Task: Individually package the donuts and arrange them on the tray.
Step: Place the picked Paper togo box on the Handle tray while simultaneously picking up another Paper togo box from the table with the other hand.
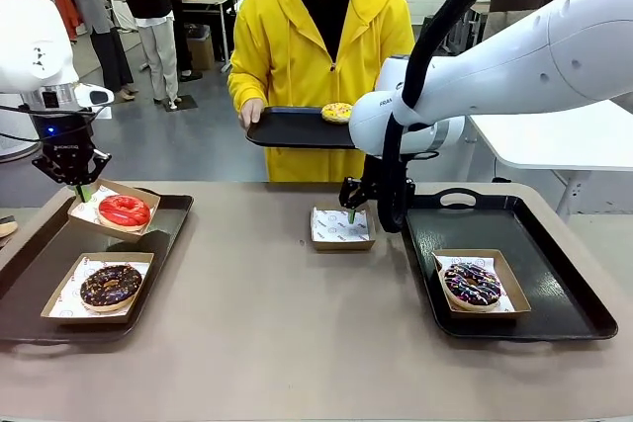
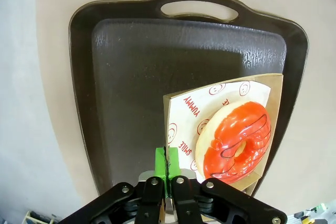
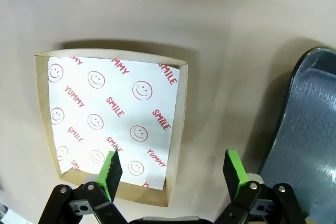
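Observation:
The glossy red donut (image 1: 124, 211) (image 2: 239, 140) lies in a paper-lined box (image 2: 181, 114) held tilted over the left tray (image 1: 168, 234) (image 2: 131, 77). My left gripper (image 1: 79, 190) (image 2: 166, 163) is shut on that box's edge. A chocolate donut (image 1: 111, 286) sits boxed on the same tray. My right gripper (image 1: 351, 212) (image 3: 173, 169) is open, straddling one wall of an empty lined box (image 1: 341, 227) (image 3: 110, 124) at the table's middle. The dark sprinkled donut (image 1: 473, 285) sits boxed on the right tray (image 1: 554, 274) (image 3: 310, 129). The yellow donut (image 1: 336, 112) rests on a black tray (image 1: 287, 128) in the person's hands.
The person in a yellow hoodie (image 1: 297, 37) stands at the far edge, holding the small tray over the table. A white table (image 1: 554, 140) stands at the back right. Bare tabletop (image 1: 267, 323) lies between the two big trays.

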`<state>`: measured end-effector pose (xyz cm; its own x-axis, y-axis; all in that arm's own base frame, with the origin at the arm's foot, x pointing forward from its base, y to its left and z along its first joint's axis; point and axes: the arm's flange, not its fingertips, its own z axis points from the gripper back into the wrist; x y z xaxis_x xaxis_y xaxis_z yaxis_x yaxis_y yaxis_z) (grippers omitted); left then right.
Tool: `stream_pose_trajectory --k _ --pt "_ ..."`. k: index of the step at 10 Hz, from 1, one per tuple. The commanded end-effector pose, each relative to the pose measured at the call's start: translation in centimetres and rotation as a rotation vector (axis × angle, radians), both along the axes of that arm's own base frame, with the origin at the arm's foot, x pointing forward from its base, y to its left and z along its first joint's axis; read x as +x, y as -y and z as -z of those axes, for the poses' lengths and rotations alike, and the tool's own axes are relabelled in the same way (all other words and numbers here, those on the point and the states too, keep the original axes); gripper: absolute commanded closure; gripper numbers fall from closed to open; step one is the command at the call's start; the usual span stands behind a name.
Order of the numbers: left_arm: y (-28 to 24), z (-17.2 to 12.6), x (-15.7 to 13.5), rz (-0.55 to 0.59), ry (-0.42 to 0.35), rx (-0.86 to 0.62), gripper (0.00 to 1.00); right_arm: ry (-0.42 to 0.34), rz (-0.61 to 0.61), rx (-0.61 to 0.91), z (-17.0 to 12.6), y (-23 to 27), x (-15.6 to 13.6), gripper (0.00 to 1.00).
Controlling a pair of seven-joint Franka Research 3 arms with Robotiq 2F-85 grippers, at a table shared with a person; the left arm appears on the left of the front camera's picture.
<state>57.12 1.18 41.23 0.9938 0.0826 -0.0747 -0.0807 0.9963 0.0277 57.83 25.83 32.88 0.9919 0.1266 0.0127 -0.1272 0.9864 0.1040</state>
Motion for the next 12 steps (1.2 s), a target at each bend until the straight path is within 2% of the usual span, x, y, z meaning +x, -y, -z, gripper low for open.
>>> stream_pose_trajectory --k 1,12 --pt "0.3 -0.1 0.9 -0.025 -0.011 0.008 0.99 0.024 -0.030 0.003 0.2 0.1 0.7 0.00" --pt "0.8 2.9 2.9 -0.024 0.028 0.036 0.99 0.014 -0.059 0.009 1.7 0.0 0.9 0.00"
